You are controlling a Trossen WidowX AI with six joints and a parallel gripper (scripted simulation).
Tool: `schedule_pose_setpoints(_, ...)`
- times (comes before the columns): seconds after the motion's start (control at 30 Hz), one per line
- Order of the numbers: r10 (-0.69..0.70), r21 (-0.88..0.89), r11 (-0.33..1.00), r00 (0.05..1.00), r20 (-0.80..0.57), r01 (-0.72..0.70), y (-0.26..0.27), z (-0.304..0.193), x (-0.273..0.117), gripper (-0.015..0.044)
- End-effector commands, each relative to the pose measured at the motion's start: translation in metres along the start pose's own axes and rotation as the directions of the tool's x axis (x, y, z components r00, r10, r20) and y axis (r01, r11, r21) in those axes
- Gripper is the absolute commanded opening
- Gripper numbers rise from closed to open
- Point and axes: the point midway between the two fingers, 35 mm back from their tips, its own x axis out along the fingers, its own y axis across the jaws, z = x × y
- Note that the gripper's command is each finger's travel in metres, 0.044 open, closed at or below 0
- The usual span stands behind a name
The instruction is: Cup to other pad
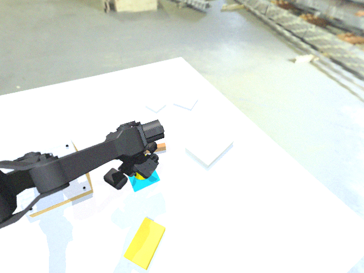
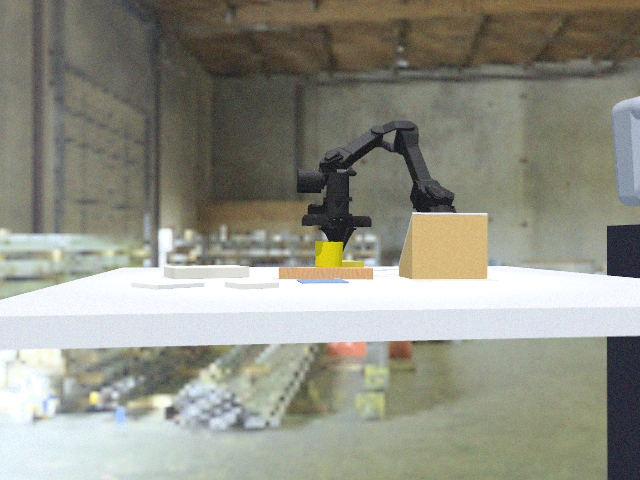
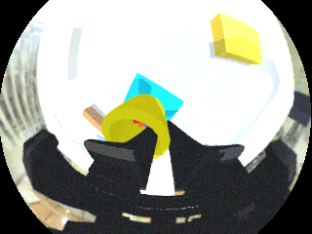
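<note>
The yellow cup [image 1: 140, 176] [image 2: 328, 254] [image 3: 141, 104] is upright in my gripper [image 2: 336, 241] [image 3: 162, 123], which is shut on its wall. A few small marbles [image 3: 139, 123], red and purple among them, show inside the cup in the wrist view. The cup is low over the cyan pad [image 1: 147, 183] [image 3: 168, 101]. Its base meets the wooden bar's top edge in the exterior view, so I cannot tell whether it touches the pad. The blue pad [image 2: 323, 281] lies on the other side of the bar and is hidden by the arm in the top view.
The wooden bar [image 1: 161, 147] [image 2: 325, 273] [image 3: 93, 117] stands close beside the cup, between the pads. A yellow block [image 1: 145, 243] [image 2: 353, 263] [image 3: 239, 41], a white block [image 1: 209, 149] [image 2: 206, 271] and a wedge-shaped box [image 2: 447, 245] stand around. Two thin white tiles [image 2: 168, 285] [image 2: 251, 284] lie farther off.
</note>
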Motion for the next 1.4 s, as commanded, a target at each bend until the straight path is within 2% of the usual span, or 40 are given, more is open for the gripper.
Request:
schedule_pose_setpoints(0.0,-0.006,-0.008,1.0,1.0,0.001,0.006,-0.002,-0.002,0.005,0.0)
schedule_pose_setpoints(0.63,-0.002,0.0,1.0,1.0,0.001,0.002,-0.002,0.0,0.009,0.0)
schedule_pose_setpoints(0.83,-0.002,0.0,1.0,1.0,0.001,0.002,-0.002,0.0,0.009,0.0147)
schedule_pose_setpoints(1.37,-0.002,-0.002,1.0,1.0,-0.001,0.002,-0.001,0.0,-0.004,0.0147)
